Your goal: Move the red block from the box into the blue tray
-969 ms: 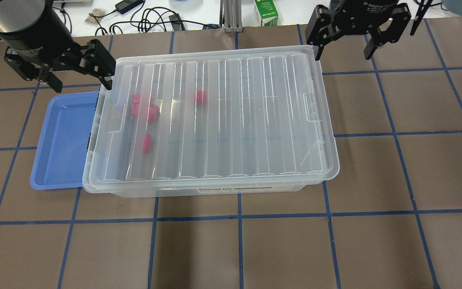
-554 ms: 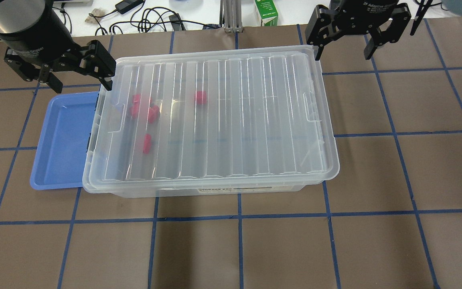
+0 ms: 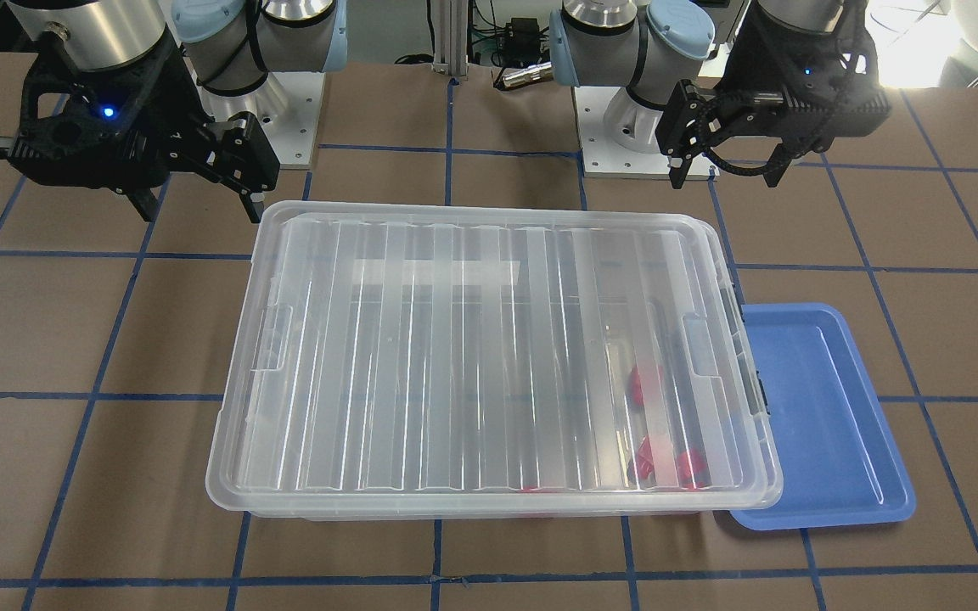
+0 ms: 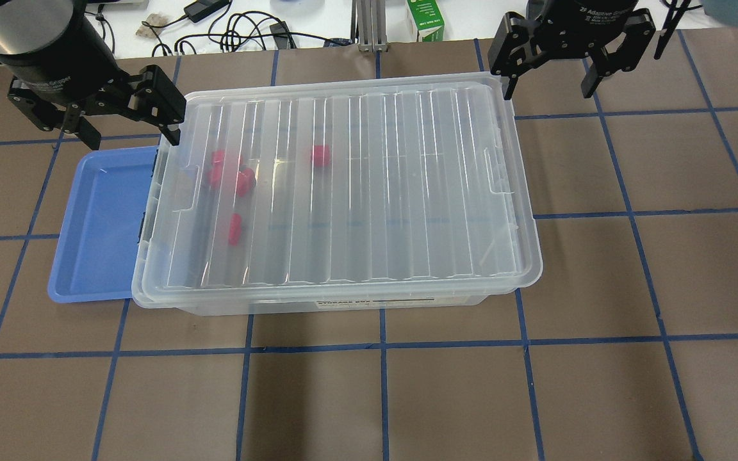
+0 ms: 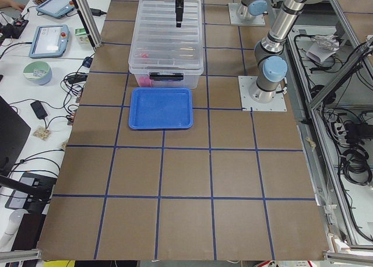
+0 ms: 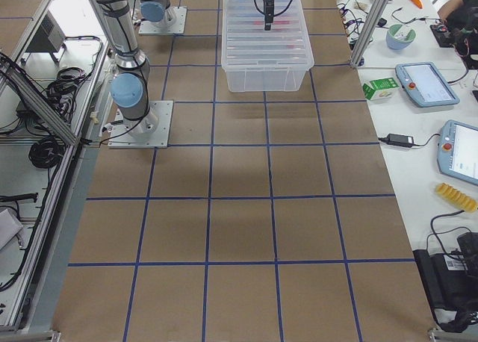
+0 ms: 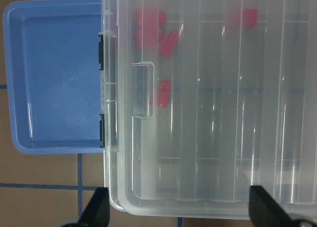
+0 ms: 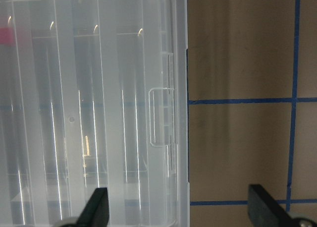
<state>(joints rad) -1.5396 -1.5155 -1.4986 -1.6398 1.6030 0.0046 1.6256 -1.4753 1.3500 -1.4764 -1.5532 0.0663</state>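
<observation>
Under the lid [image 4: 375,192] of the box [image 4: 279,306], at the end by the blue tray [image 4: 100,224], one of the red blocks [image 4: 234,228] lies well below the left hand [image 4: 132,137], its long axis parallel to the box's short sides. That hand and the right hand [image 4: 548,89] gape open.

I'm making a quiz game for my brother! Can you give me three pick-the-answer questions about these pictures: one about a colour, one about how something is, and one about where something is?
1. The tray beside the box is: A green, B yellow, C blue.
2. The lid is: A on the box, B lying in the tray, C missing.
3. The red blocks are: A in the tray, B inside the box, C on top of the lid.

Answers:
1 C: the tray is plainly blue.
2 A: the ribbed lid covers the whole box.
3 B: they show red through the clear lid, and the tray is empty.
</observation>
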